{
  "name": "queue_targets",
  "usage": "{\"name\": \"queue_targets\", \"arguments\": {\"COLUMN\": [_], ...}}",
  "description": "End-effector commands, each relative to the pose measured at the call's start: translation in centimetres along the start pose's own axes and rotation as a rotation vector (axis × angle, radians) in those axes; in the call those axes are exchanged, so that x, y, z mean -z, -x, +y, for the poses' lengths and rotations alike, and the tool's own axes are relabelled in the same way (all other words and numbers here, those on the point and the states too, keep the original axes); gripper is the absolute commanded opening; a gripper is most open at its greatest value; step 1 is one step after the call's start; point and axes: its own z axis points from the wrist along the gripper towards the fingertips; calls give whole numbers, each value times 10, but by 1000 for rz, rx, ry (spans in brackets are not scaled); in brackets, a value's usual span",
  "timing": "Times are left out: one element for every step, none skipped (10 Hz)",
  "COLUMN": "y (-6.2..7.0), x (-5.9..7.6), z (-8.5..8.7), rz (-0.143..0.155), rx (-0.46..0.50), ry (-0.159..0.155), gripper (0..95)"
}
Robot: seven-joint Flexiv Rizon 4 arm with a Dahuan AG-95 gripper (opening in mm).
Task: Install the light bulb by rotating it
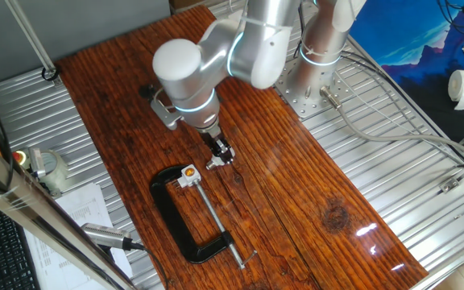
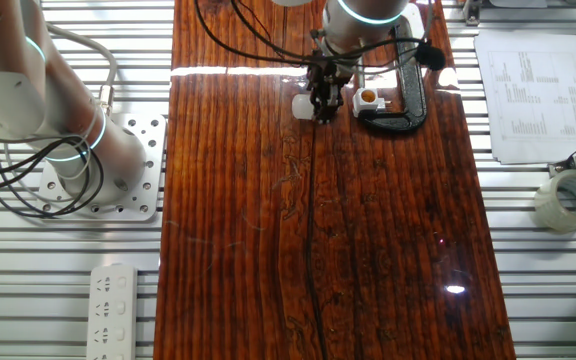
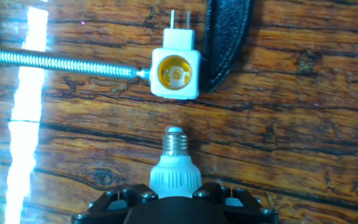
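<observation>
At lower centre of the hand view, the jaws grip the light bulb (image 3: 175, 169) by its ribbed white collar, a light, probably fragile piece whose silvery threads point at the socket block (image 3: 175, 73) above.

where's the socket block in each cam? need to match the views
One fixed view: socket block lower centre, at the top of the black C-clamp.
Other fixed view: top centre-right, beside the clamp.
Hand view: upper centre, orange opening facing the camera, the light bulb below it.
Shared landmark: the clamp.
</observation>
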Motion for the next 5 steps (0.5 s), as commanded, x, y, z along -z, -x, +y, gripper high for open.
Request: {"name": "queue_targets", "arguments": {"y": [-2, -3, -3, -3, -3], "x": [-3, -4, -5, -6, -8], "z": [3, 5, 6, 5, 5], "rz": [1, 1, 1, 2, -1], "rx": [0, -4, -5, -6, -9], "ry": [1, -2, -5, -13, -16], "gripper": [570, 570, 570, 570, 570]}}
